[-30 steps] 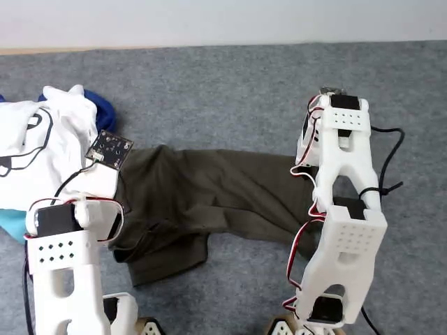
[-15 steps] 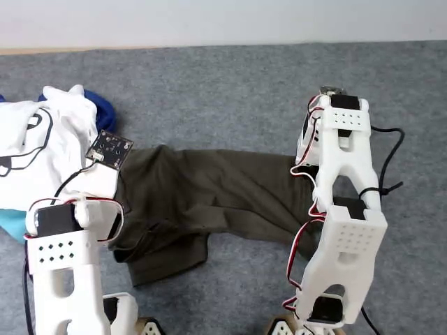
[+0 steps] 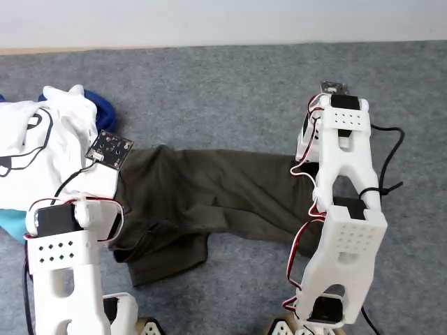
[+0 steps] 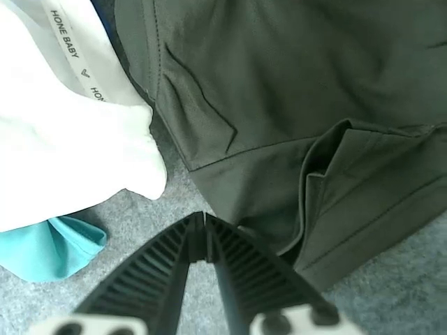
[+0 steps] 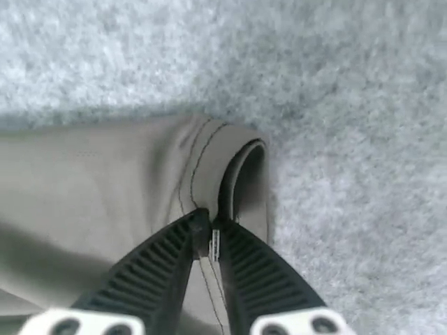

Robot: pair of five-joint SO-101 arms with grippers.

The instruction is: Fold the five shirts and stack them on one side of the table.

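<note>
Your left gripper (image 4: 204,234) is closed above the table by the sleeve end of the olive shirt (image 4: 279,84); your right gripper (image 5: 209,227) is closed, tips at its bottom hem (image 5: 241,174).

White arms (image 3: 342,230); black ribbed fingers (image 4: 157,269); red-white wires (image 3: 300,241)

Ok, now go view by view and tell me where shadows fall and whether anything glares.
High view: even, soft light; faint shadows in creases of the olive shirt, no glare. Left wrist view: the white shirt is very bright; deep shadow under the olive shirt's folded flap. Right wrist view: the hem opening is dark inside; a shaded band crosses the cloth beside the right gripper.
</note>
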